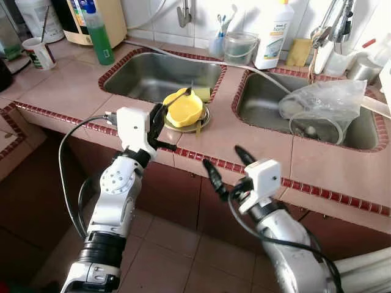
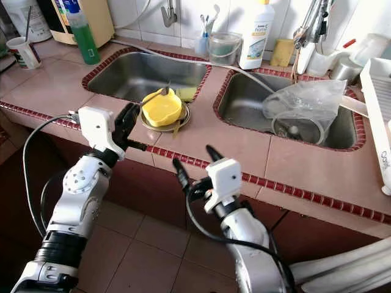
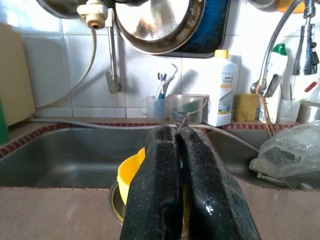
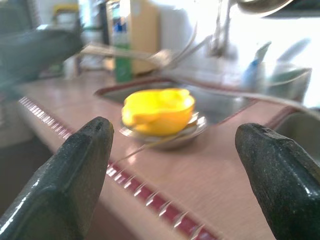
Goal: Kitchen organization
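A yellow bowl [image 1: 183,107] sits on a small metal plate [image 1: 204,119] on the tiled counter strip in front of the left sink. My left gripper [image 1: 160,110] is at the counter's front edge, just left of the bowl, shut on a thin metal utensil [image 1: 178,95] that reaches over the bowl's top. From the left wrist, the utensil's tip [image 3: 183,120] pokes out above the closed fingers [image 3: 160,175]. My right gripper [image 1: 221,155] hovers open in front of the counter edge, to the bowl's right and lower, with nothing between its fingers [image 4: 80,165].
The left sink [image 1: 146,76] is behind the bowl. The right sink [image 1: 263,104] holds a clear plastic bag [image 1: 327,101] over a glass dish. A green bottle [image 1: 98,33], a cup [image 1: 38,52], a white detergent bottle [image 1: 272,33] and a hose [image 1: 244,64] line the back.
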Controlling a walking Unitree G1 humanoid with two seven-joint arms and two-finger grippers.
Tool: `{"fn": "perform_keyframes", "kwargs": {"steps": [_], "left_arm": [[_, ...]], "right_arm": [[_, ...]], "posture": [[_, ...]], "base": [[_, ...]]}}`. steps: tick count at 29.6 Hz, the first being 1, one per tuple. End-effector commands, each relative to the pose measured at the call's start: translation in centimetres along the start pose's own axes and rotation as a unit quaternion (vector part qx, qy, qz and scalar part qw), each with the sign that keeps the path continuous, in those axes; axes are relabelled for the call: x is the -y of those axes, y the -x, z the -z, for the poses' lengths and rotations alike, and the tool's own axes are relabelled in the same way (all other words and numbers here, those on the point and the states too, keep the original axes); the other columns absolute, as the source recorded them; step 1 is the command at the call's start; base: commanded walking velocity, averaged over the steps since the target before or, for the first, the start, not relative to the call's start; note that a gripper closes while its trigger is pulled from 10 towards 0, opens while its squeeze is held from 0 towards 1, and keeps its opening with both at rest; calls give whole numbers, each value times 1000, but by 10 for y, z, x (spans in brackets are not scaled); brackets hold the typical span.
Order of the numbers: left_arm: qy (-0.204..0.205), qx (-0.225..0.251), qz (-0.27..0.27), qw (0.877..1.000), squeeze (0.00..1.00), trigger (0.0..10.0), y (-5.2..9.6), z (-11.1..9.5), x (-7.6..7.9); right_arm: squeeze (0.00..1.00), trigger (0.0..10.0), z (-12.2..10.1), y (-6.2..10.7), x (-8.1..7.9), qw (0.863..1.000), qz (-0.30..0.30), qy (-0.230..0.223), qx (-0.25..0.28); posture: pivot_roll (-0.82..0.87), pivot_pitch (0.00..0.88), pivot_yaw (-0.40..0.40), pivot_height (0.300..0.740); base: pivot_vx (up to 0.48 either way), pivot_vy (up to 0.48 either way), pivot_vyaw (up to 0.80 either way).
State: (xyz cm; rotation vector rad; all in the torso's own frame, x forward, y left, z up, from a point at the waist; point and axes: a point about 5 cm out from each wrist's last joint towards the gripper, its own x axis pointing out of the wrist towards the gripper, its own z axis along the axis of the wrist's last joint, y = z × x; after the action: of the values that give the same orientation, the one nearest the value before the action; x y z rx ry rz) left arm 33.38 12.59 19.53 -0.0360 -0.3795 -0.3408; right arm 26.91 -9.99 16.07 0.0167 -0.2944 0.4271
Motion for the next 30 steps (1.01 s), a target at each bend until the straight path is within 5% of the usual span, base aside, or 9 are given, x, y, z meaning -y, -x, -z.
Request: {"fn": "perform_keyframes", "kwargs": {"steps": [1, 10, 18, 30], "left_arm": [[3, -2, -6, 1000, 0, 10000, 7, -2, -2], [-21, -32, -40, 998, 0, 10000, 23, 1, -11], [-25, -54, -63, 996, 0, 10000, 25, 6, -21], [-14, -48, -52, 997, 0, 10000, 21, 4, -17]], "right_arm": [[0, 10000, -5, -2, 9, 999, 30, 8, 18], [0, 10000, -15, -7, 50, 985, 158, 47, 43], [0, 10000, -13, -12, 55, 982, 177, 46, 47], [0, 10000, -18, -17, 57, 982, 171, 52, 59]], "posture": [[-67, 85, 32, 740], [-56, 60, 28, 740], [-51, 39, 14, 740], [-53, 27, 9, 740]], "base": [[0, 0, 0], [0, 0, 0], [0, 0, 0], [0, 0, 0]]}}
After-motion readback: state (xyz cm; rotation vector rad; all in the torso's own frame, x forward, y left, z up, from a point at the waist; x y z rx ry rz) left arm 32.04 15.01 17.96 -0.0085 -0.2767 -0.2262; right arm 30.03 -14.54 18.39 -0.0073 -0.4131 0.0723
